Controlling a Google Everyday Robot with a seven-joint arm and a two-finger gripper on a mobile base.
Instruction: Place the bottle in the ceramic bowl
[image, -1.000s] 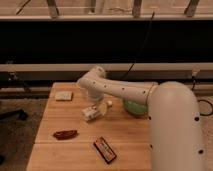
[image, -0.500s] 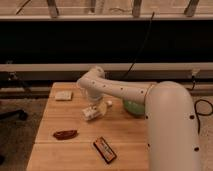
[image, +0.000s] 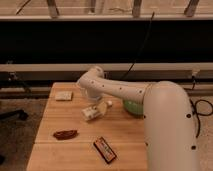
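The bottle (image: 91, 113) is small and white with a dark-and-tan label, and it lies tilted on the wooden table (image: 50, 150) near its middle. My gripper (image: 98, 103) hangs at the end of the white arm, directly over the bottle's upper right end, open and pointing down at it. The bottle still rests on the table. The green ceramic bowl (image: 130, 107) stands to the right of the bottle, and my arm hides most of it.
A flat dark packet (image: 105, 149) lies near the front edge. A brown snack piece (image: 65, 134) sits front left, and a pale flat item (image: 63, 95) back left. A small white object (image: 109, 103) shows by the gripper. A dark wall and rail stand behind.
The arm and the gripper have barely shifted over the bottle. Nothing on the table has moved.
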